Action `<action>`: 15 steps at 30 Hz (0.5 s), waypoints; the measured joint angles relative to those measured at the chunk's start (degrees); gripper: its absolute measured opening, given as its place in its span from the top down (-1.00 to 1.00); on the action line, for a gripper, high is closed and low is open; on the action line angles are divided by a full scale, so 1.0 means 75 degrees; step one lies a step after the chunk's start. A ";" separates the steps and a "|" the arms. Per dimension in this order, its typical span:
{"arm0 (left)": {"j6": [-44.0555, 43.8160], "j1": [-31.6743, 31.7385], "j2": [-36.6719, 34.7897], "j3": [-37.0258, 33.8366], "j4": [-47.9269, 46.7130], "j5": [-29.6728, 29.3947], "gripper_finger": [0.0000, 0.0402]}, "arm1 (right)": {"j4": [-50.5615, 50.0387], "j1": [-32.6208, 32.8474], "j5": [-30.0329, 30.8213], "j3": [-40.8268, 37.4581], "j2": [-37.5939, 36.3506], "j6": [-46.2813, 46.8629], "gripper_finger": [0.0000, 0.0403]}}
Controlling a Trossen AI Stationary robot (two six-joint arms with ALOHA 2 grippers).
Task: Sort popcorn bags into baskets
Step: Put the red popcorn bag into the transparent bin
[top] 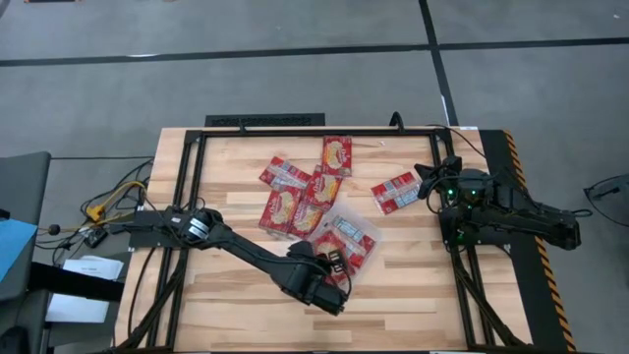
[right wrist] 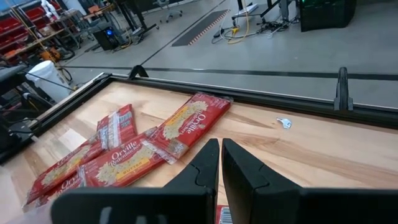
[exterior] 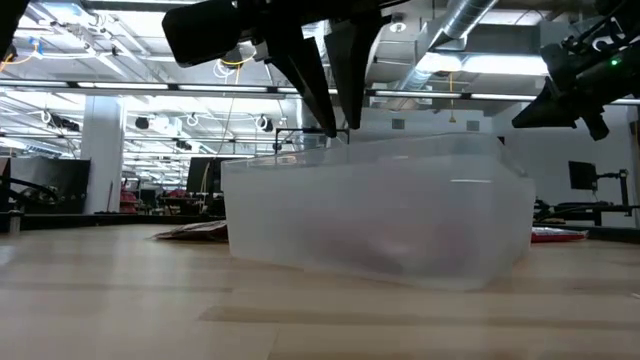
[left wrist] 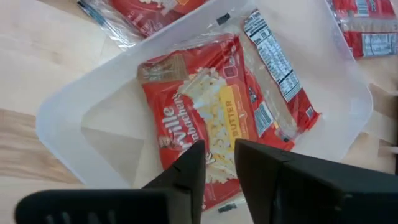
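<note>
A clear tray [top: 372, 239] [exterior: 380, 210] sits at the table's middle and holds two red popcorn packets, one picture side up [left wrist: 199, 115], one label side up [left wrist: 277, 74]. Several more red packets [top: 295, 192] lie flat in a loose pile on the wood beyond the tray, and one [top: 396, 192] lies alone to the right. My left gripper [top: 333, 263] [left wrist: 219, 160] hangs over the tray's near end, pointing down, fingers slightly apart, touching nothing. My right gripper [top: 430, 180] [right wrist: 220, 149] is slightly open and hovers by the lone right packet.
A black metal frame [top: 295, 131] borders the wooden tabletop on all sides. Bare wood [top: 246, 305] lies along the near edge and left of the tray. A small pale object [right wrist: 284, 122] lies on the wood near the far rail. Cables [top: 108, 202] trail off the table's left.
</note>
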 joint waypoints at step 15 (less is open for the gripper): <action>0.0033 -0.0264 -0.0021 0.1026 0.0023 -0.0799 0.49 | 0.1788 0.0272 -0.3743 0.0199 0.0120 -0.1585 0.77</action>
